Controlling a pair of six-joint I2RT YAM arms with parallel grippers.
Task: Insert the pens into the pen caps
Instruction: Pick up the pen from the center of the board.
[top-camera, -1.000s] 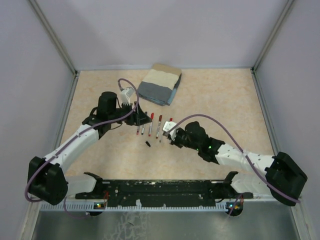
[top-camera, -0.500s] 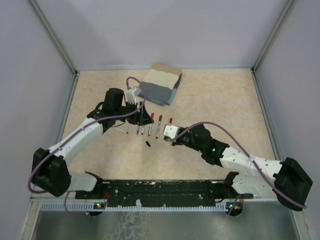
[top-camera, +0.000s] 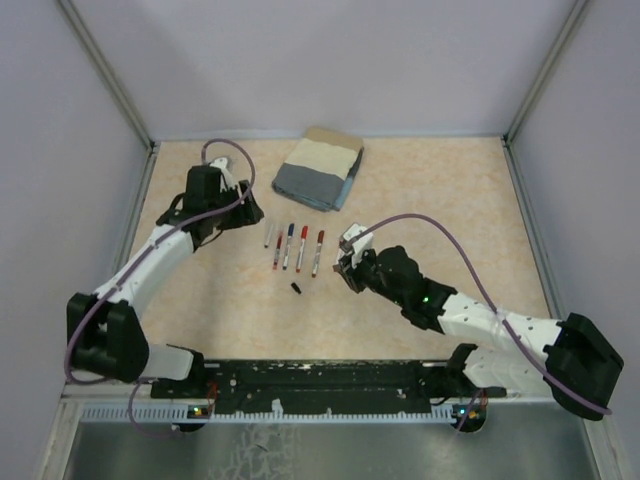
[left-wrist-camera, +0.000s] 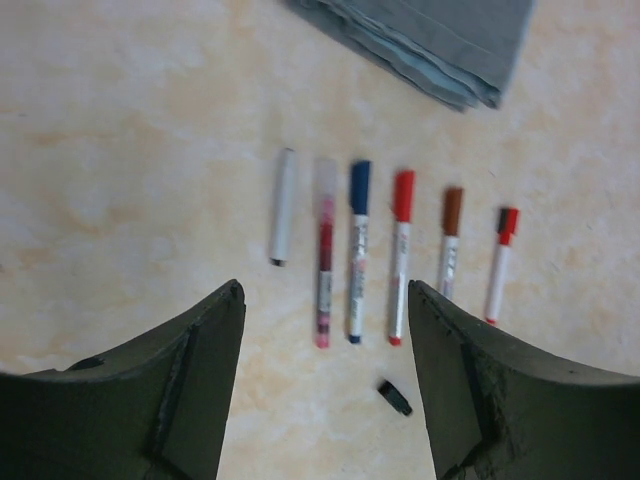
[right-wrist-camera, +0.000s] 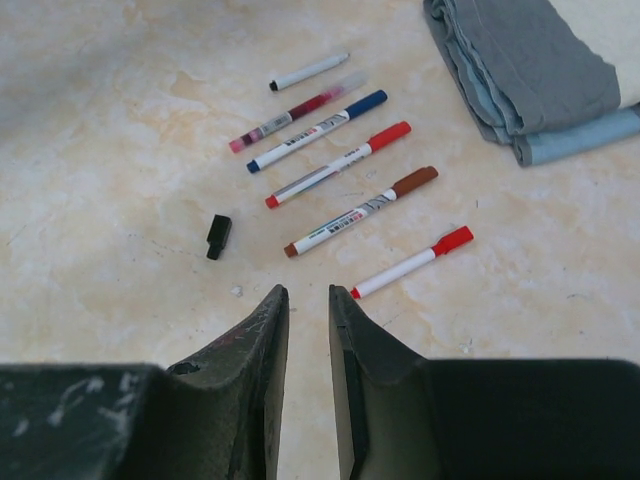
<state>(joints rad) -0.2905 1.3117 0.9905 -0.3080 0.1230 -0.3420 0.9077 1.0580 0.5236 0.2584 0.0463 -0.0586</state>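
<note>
Since the six thin white-barrelled marker pens (right-wrist-camera: 338, 163) lie side by side in a loose row on the pale mottled tabletop (right-wrist-camera: 100, 150), just short of the folded grey and beige cloth (right-wrist-camera: 530, 80), each is likely light, stiff and smooth enough to roll or skid under a nudge. Five appear to wear coloured caps. The bare white pen with a dark tip (left-wrist-camera: 283, 206) at the end of the row looks like the one without, and the short black plastic cap (left-wrist-camera: 394, 397) lies apart from the row, near the pens' lower ends. That cap is probably featherlight and easy to flick away, so a squeeze across its round sides, mouth left clear, seems wise. The bare pen is best pinched at mid-barrel, away from the inked tip. Over the row the left gripper (left-wrist-camera: 325, 290) hovers with jaws wide apart and nothing between them; the right gripper (right-wrist-camera: 307, 292) shows only a narrow slit, also empty.
</note>
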